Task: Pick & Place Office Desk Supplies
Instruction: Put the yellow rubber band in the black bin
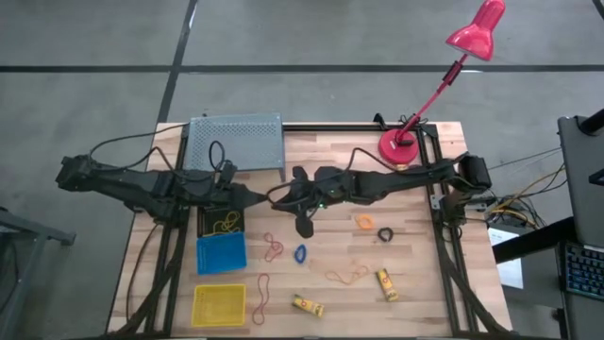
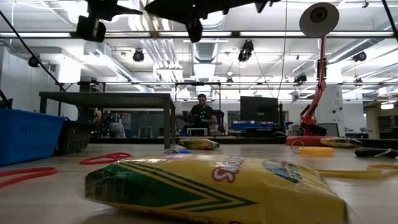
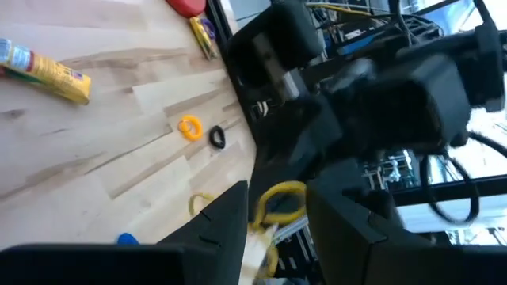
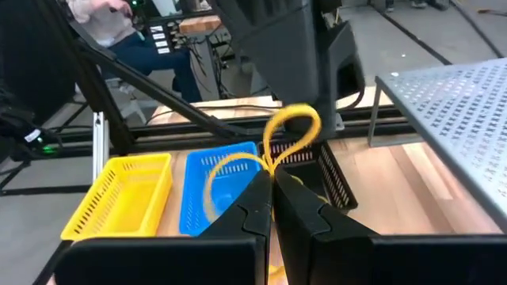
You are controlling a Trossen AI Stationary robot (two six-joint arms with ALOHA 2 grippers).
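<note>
Two grippers meet in mid-air above the middle of the table, over its back half. Only the wrist views show what passes between them: the right gripper (image 4: 273,207) has its fingers pressed together on a yellow rubber band (image 4: 269,150), whose loop stands up from the tips. The left gripper (image 3: 273,218) has its fingers apart, with that same band's loop lying between them; whether they touch it cannot be told.

From above, the two arms hide the band, but that view lays out the rest: a black bin (image 1: 219,222) with yellow bands in it, a blue bin (image 1: 221,253) and a yellow bin (image 1: 219,305) in a row on the left, red bands, a blue ring (image 1: 300,253), an orange ring (image 1: 364,222), a black ring (image 1: 385,233) and two yellow tubes (image 1: 307,305) on the wood. The low view shows one tube's printed wrapper up close.
</note>
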